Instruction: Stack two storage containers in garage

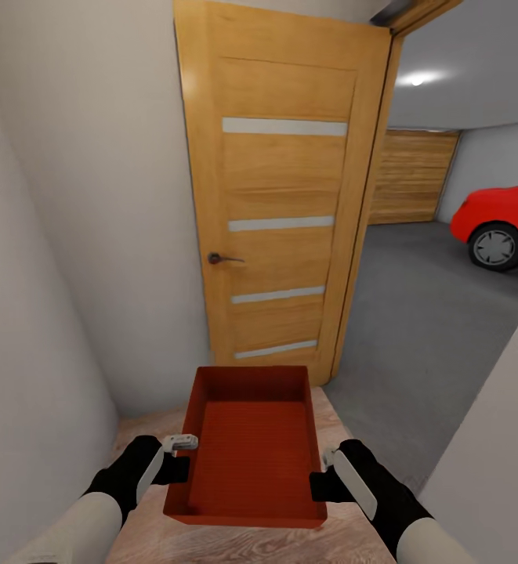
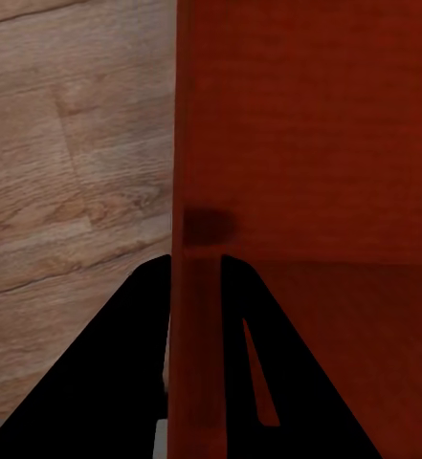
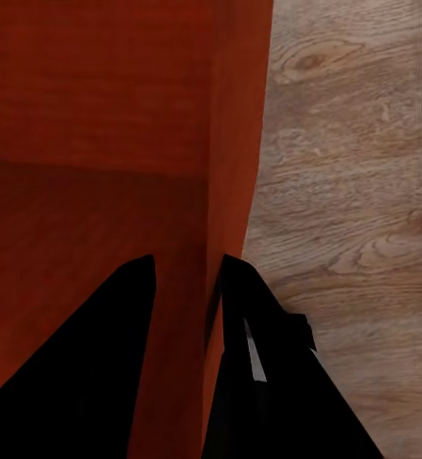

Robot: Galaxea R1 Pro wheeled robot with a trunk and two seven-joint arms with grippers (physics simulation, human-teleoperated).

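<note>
I carry one red-orange storage container [image 1: 247,446], open-topped and empty, in front of me above the wood-plank flooring. My left gripper [image 1: 182,468] is shut on its left wall [image 2: 196,172]; the black fingers [image 2: 124,373] straddle the thin wall. On the opposite side my right gripper [image 1: 319,484] is shut on the right wall [image 3: 232,143], one finger [image 3: 268,382] outside and one inside. Through the doorway at the right lies the garage, with its dark grey floor [image 1: 415,329].
An open wooden door [image 1: 282,196] with a dark handle stands straight ahead against the pale wall. A red car [image 1: 501,223] is parked in the garage at the right, before a wooden garage door [image 1: 411,176]. Pale walls close in at left and lower right.
</note>
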